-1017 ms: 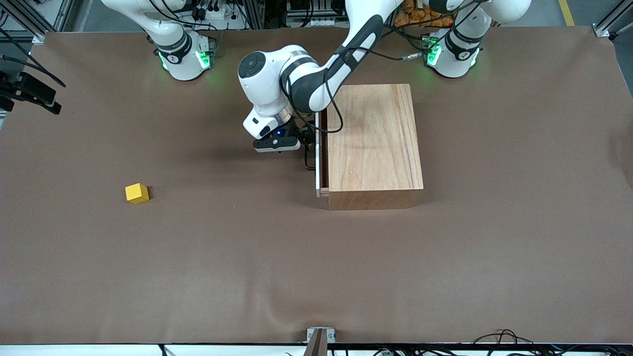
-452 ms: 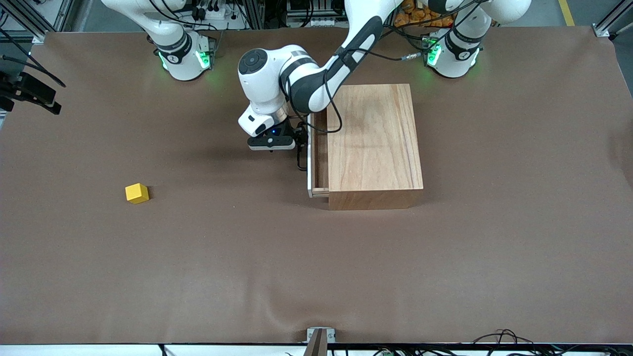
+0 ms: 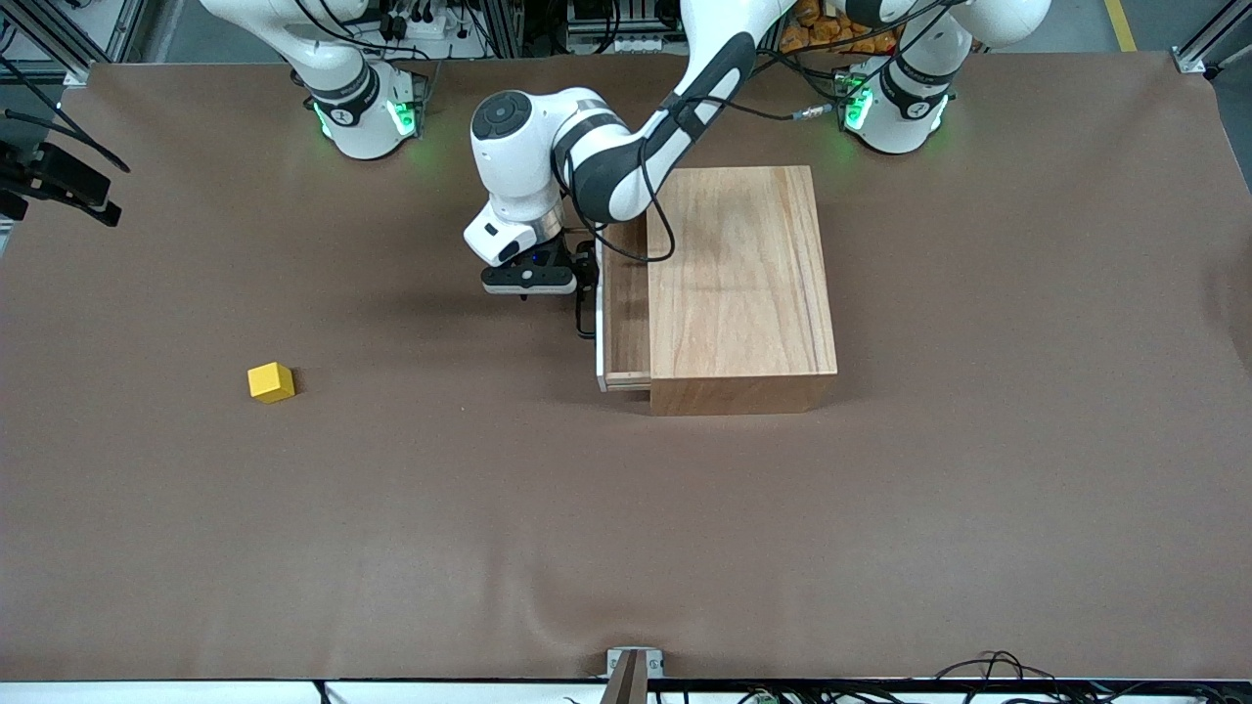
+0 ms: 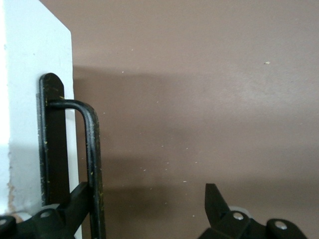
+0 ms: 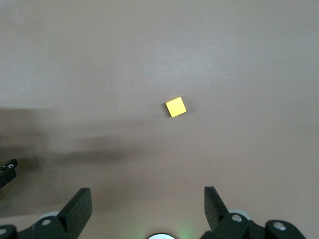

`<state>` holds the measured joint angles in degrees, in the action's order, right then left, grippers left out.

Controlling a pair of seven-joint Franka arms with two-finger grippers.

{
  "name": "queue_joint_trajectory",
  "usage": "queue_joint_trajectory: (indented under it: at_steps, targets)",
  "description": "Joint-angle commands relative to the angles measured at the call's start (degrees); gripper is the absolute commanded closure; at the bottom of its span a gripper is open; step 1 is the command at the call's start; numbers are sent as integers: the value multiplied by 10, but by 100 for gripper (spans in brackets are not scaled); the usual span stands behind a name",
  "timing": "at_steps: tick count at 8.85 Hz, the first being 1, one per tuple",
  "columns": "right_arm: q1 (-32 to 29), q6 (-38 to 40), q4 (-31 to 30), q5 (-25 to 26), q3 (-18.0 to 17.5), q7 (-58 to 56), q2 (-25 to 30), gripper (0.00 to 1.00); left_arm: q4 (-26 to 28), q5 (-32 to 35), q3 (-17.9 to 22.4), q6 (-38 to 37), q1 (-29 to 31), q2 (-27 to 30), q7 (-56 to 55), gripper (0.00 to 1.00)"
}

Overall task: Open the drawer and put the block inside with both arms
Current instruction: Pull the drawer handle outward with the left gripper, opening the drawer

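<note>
- left gripper [image 4: 144, 214]: i see its fingers spread, one finger [image 4: 75, 206] hooked inside the black wire handle [image 4: 92, 164] on the drawer [image 3: 622, 313]'s white front, the other clear of it over the table.
- drawer: partly out of the wooden box [image 3: 738, 284]; the strip of tray i can see holds nothing.
- right gripper [image 5: 147, 209]: i see it spread wide, hanging above the table, holding nothing; that arm waits.
- block [image 3: 271, 381]: yellow, on the brown table cover [image 3: 626, 528], toward the right arm's end, well apart from the box.
</note>
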<state>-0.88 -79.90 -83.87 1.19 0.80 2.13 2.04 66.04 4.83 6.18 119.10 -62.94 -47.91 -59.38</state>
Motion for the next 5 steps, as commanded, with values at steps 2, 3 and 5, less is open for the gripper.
queue_joint_trajectory:
  at_steps: [2,3,5]
  targets:
    - [-9,0,-4,1,-5,1,3,0,-18,-8,-7,22,-1,-11,-8,0]
    - [-9,0,-4,1,-5,1,3,0,-18,-8,-10,24,0,-11,-8,0]
    - [-13,4,-4,1,-5,1,3,0,-18,-8,-9,40,-1,-11,-9,0]
